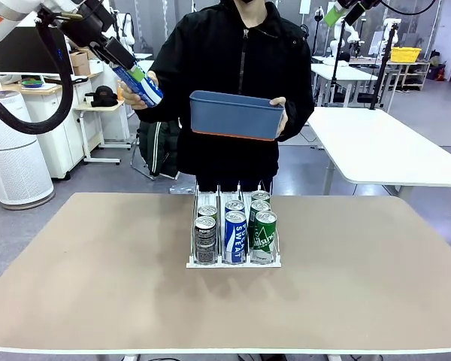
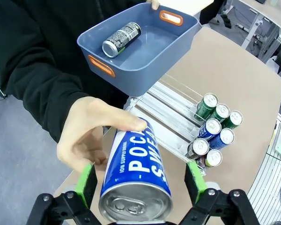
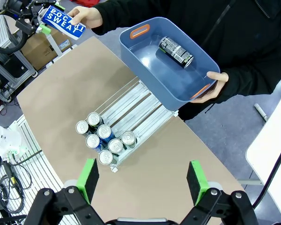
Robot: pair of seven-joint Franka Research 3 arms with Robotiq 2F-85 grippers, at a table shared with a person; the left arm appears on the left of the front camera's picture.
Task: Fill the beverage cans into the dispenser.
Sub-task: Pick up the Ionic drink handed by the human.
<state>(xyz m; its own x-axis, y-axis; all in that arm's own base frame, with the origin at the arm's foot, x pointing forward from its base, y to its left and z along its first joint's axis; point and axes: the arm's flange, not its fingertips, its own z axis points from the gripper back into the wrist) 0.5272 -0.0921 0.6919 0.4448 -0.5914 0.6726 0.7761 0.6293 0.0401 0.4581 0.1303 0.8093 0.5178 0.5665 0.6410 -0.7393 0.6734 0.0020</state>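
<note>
On beige table: dispenser centred | beyond: white table, grey floor

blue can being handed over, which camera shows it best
Left wrist view: the blue can sits close up between the pads of the open left pincer, the person's hand on it, lettering readable. Front view shows it small, upper left; right wrist view, small in the top-left corner.

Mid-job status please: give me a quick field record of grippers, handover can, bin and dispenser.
left gripper: open, jaws either side of the blue can
blue can: held by the person's hand
right gripper: open, empty, high over the table
bin: in the person's other hand, one dark can lying inside
dispenser: seven cans, upright, at its robot-side end
</note>
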